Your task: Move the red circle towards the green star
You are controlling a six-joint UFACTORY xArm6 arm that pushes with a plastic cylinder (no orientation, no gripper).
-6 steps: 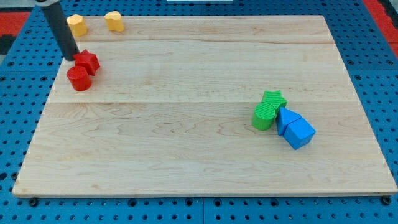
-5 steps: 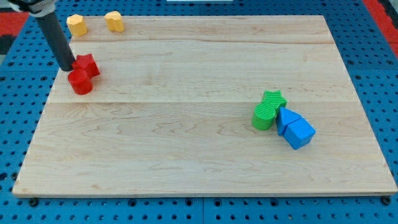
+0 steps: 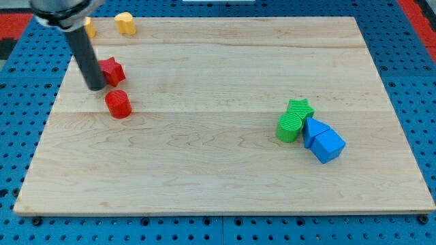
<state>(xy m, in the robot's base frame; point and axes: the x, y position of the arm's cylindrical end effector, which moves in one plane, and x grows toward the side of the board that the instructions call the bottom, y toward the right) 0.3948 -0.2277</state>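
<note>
Camera view shows the red circle (image 3: 118,104) now pushed away from the surface's (image 3: 225,184) left edge, my tip (image 3: 97,88) just beside it; no fingers exist, and the green star (image 3: 299,108) remains well apart.

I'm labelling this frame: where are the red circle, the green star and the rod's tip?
red circle (image 3: 118,104): camera view, on its top face.
green star (image 3: 299,108): camera view, on its top face.
my tip (image 3: 96,87): camera view, at the rod's very lower end.
</note>
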